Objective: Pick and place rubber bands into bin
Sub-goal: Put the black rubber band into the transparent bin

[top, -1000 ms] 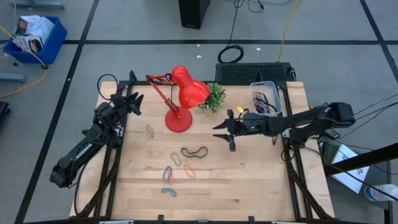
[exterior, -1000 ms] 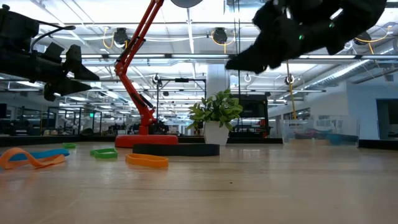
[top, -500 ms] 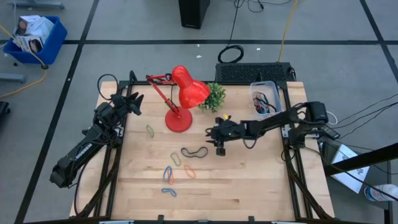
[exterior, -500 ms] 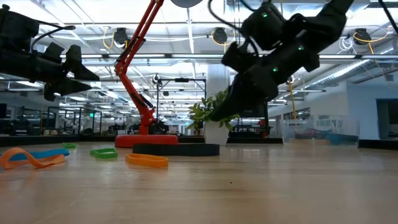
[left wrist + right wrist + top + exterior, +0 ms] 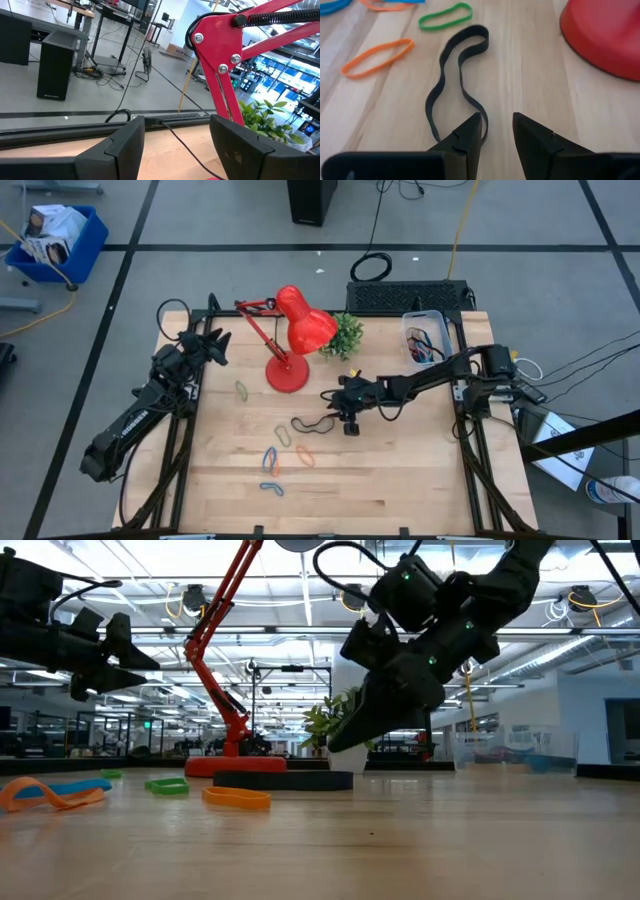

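Several rubber bands lie flat on the wooden table: a long black one point(image 5: 312, 423) point(image 5: 455, 75), green ones point(image 5: 241, 389) point(image 5: 445, 16), orange ones point(image 5: 304, 454) point(image 5: 377, 57) and blue ones point(image 5: 271, 488). The clear bin point(image 5: 425, 335) stands at the table's far right corner with bands inside. My right gripper point(image 5: 346, 418) point(image 5: 497, 131) is open, just above the table, over the black band's right end. One finger stands beside that end and touches nothing. My left gripper point(image 5: 215, 345) point(image 5: 175, 150) is open and empty, held above the table's far left.
A red desk lamp point(image 5: 290, 345) stands on its round base point(image 5: 605, 35) just beyond the black band. A small potted plant point(image 5: 345, 335) stands between the lamp and the bin. Bare wood lies to the near and right sides of the bands.
My right gripper has gone from higher up over the middle of the table a little toward the table's left and down, and now stands low over the black band's right end. The bands have kept still.
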You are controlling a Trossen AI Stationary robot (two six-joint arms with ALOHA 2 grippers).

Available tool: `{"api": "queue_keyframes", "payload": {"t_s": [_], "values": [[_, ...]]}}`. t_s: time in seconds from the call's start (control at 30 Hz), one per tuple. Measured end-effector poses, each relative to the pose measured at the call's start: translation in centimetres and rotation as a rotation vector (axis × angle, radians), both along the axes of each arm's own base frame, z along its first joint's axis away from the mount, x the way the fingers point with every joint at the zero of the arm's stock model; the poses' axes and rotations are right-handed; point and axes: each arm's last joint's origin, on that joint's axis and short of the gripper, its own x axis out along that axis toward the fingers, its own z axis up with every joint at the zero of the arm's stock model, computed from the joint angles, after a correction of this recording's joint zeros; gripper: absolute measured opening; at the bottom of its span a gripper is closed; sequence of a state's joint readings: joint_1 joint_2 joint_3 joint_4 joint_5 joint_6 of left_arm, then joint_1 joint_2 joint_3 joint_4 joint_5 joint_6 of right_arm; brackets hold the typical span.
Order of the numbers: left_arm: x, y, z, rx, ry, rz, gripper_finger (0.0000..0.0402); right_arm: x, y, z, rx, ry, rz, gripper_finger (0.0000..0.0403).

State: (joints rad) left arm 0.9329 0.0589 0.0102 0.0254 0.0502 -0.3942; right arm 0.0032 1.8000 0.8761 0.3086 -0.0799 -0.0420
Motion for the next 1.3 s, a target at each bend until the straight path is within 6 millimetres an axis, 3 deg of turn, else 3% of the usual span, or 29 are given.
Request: {"api": "queue_keyframes", "payload": {"t_s": [0.2, 0.8, 1.07, 1.3], "values": [[0.0, 0.0, 0.0, 0.0, 0.0, 0.0, 0.023, 0.2, 0.2, -1.1, 0.002, 0.022, 0.002, 0.0104], [0.0, 0.0, 0.0, -0.001, -0.001, 0.0, 0.023, 0.2, 0.3, -1.3, 0.003, 0.025, -0.06, 0.0104], [0.0, 0.0, 0.0, -0.002, -0.002, 0.0, 0.023, 0.5, 0.5, -3.0, 0.005, 0.05, -0.062, 0.0105], [0.0, 0.0, 0.0, 0.0, 0.0, 0.0, 0.023, 0.6, 0.5, -3.0, 0.008, 0.036, -0.059, 0.0076]]}}
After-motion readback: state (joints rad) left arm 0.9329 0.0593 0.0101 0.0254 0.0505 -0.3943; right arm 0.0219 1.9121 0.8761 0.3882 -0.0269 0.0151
